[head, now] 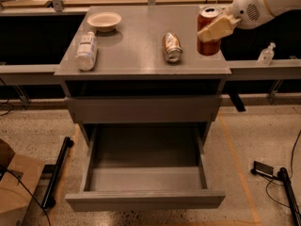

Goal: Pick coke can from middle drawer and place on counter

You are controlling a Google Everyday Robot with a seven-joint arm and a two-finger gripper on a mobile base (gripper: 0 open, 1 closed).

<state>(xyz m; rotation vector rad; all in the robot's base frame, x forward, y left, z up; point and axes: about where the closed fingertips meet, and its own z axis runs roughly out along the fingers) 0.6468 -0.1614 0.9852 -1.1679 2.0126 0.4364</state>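
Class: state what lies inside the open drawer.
The middle drawer shows only its bare grey floor; its rear is shadowed. The coke can is in the claw at the counter's right edge.

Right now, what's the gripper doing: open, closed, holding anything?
Gripper: closed on the upright coke can, at the right side of the counter.

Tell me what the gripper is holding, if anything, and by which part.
The gripper holds the coke can by the middle of its side, over the counter.
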